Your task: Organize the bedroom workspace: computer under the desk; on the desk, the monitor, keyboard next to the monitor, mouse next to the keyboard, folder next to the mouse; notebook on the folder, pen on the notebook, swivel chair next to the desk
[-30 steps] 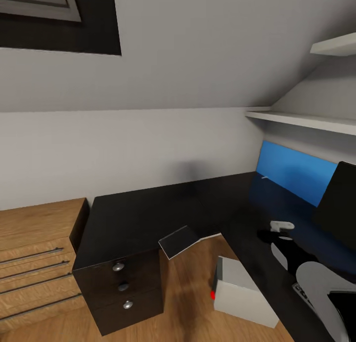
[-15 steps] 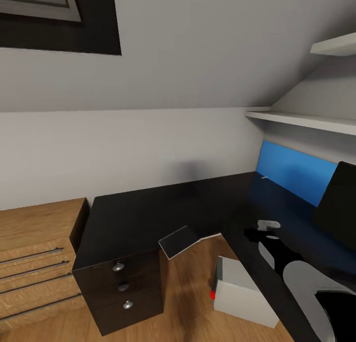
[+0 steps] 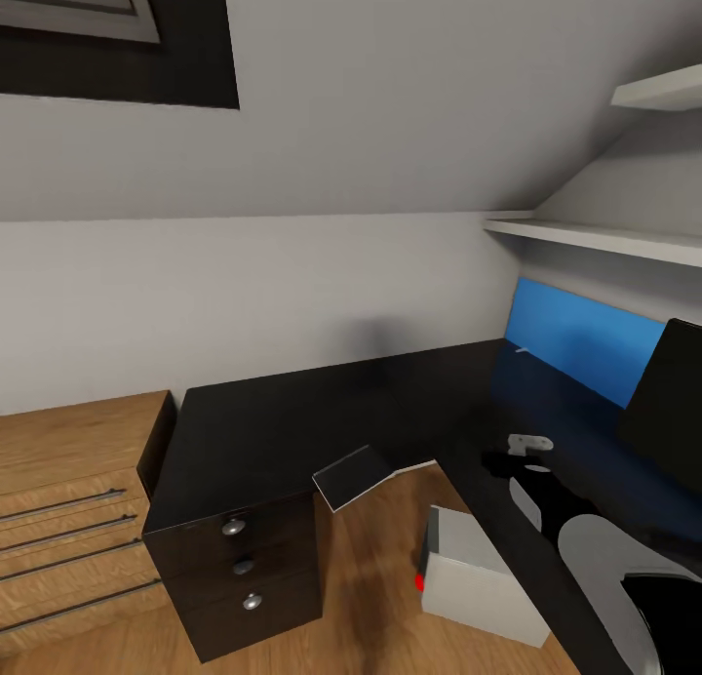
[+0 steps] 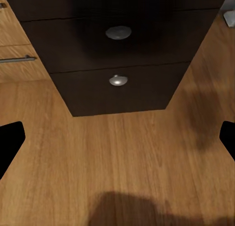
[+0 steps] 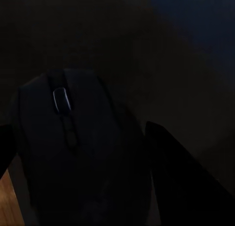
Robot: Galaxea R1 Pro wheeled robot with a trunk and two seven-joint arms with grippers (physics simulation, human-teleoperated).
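Two right pincer (image 5: 83,152) fingers (image 5: 186,177) flank the mouse (image 5: 73,138) above the desk (image 3: 292,412)

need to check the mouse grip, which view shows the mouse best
The right wrist view: the mouse is close up, scroll wheel visible, lying between the right gripper's dark jaws above the black desk. In the head view the right arm covers that spot on the desk. The left wrist view faces drawers and floor.

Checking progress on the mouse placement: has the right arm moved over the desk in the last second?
Yes. The right arm slid along the desk, away from the monitor toward the desk's inner corner, then stopped.
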